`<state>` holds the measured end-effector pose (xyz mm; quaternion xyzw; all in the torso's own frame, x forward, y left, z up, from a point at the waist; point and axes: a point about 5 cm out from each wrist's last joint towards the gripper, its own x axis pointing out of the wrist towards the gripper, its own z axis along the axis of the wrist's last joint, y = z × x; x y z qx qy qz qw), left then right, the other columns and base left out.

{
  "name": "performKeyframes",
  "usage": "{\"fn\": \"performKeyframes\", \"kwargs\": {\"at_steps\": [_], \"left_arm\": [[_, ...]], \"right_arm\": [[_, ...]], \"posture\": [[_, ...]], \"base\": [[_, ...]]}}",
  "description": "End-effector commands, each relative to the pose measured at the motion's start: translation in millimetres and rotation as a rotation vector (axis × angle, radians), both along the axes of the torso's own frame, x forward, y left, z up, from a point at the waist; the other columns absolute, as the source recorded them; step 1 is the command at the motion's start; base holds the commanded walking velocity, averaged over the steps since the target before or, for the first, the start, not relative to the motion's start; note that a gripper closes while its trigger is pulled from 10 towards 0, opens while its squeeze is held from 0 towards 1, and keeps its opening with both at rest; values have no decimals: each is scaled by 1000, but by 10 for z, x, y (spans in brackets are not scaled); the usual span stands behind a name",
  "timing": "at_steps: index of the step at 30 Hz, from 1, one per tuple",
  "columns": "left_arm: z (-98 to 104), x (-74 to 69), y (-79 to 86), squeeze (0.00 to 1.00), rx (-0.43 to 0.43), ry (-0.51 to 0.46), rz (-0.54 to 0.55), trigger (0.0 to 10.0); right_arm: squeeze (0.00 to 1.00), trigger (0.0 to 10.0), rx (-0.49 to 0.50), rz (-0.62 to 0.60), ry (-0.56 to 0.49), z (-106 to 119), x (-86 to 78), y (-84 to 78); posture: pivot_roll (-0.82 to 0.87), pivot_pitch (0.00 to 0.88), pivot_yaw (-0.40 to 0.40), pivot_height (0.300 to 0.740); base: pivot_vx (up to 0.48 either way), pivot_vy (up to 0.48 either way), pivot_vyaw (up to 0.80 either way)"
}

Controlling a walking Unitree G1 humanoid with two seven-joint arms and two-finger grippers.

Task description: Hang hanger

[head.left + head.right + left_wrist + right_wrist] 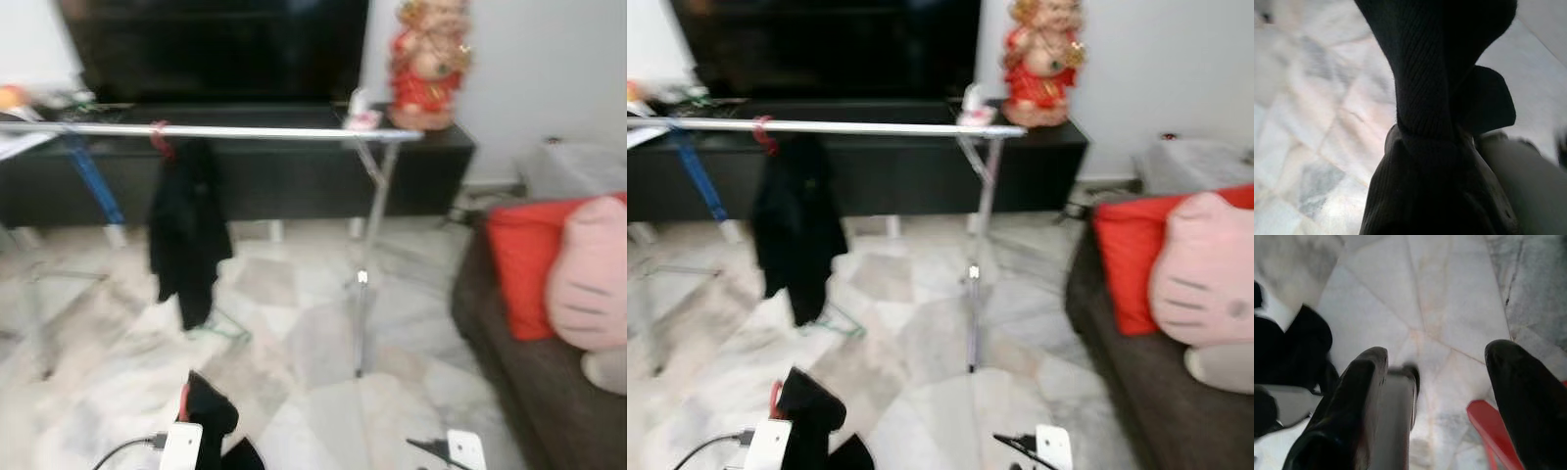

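**Robot stands before a clothes rail, dark garment bunched at its left end effector**

The left end effector (201,411) sits low at the near edge of the head view, wrapped in a black ribbed garment (1444,98) that covers its fingers — whether they are parted or closed cannot be told. A sliver of red (184,399) peeks out beside the cloth there; it may be part of a hanger, but it is too small to be sure.

The right end effector (1440,396) hangs over the pale marble floor (1449,293) with its two black fingers (1352,401) spread wide apart and nothing between them. A red bar (1488,431) shows near one finger in the right wrist view (what it belongs to cannot be told).

Farther out, a silver clothes rail (255,131) runs across the room at about the height of the TV bench (294,176) behind it, held up by a thin metal leg (362,284). A black garment (186,230) already hangs from the rail on a red hanger hook (162,137), towards the robot's left.

Behind the rail stands a dark television screen (216,49), with a red and gold figurine (428,64) on the bench to its right. On the robot's right — a brown sofa (529,372) carrying a red cushion (519,274) and a pink plush toy (588,284).
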<state>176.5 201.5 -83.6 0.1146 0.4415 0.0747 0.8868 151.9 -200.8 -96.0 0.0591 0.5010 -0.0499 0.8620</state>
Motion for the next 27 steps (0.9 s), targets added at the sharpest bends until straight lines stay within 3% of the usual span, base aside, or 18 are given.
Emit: {"fn": "performKeyframes", "kwargs": {"at_steps": [1, 3, 5, 9, 12, 16, 18, 20, 22, 23, 24, 25, 27], "left_arm": [[94, 72, 244, 0, 55, -59, 12, 10000], [350, 264, 679, 0, 101, -171, 13, 10000], [393, 298, 719, 0, 110, -196, 6, 10000], [639, 532, 754, 0, 140, -372, -69, 10000], [764, 645, 731, 0, 157, -442, -155, 10000], [966, 817, 631, 0, 76, -534, -313, 10000], [997, 856, 596, 0, 38, -525, -351, 10000], [1077, 928, 447, 0, -40, -502, -501, 10000], [1095, 942, 383, 0, -62, -488, -556, 10000], [1105, 954, 339, 0, -77, -479, -586, 10000], [1105, 954, 339, 0, -77, -479, -586, 10000], [1135, 996, 217, 0, -96, -469, -659, 10000], [1141, 1011, 186, 0, -99, -470, -669, 10000]], "right_arm": [[0, 10000, -6, 5, -12, 21, 47, -13], [0, 10000, -8, 7, -12, 22, 49, -16], [0, 10000, -9, 8, -12, 22, 49, -17], [0, 10000, -18, 14, -16, 26, 51, -32], [0, 10000, -24, 23, -19, 29, 53, -38], [0, 10000, -64, 26, -54, 47, 69, -70], [0, 10000, -73, 22, -73, 56, 79, -77], [0, 10000, -89, 39, -123, 84, 115, -82], [0, 10000, -98, 54, -140, 94, 128, -81], [0, 10000, -114, 67, -201, 200, 297, -188], [0, 10000, -114, 67, -201, 200, 297, -188], [0, 10000, -141, 82, -348, 503, 666, -460], [0, 10000, -143, 83, -364, 537, 696, -495]], "posture": [[-80, 0, -15, 740], [-78, 0, -15, 740], [-74, 0, -16, 740], [-58, 0, -21, 740], [-55, 0, -22, 740], [-44, 0, -28, 740], [-44, 0, -30, 740], [-52, 0, -30, 740], [-52, 0, -30, 740], [-60, 0, -31, 740], [-60, 0, -31, 740], [-75, 0, -30, 740], [-75, 0, -30, 740]], "base": [[0, 0, 0], [0, 0, 0], [0, 0, 0], [0, 0, 0], [0, 0, 0], [0, 0, 0], [0, 0, 0], [0, 0, 0], [0, 0, 0], [0, 0, 0], [0, 0, 0], [0, 0, 0], [0, 0, 0]]}}
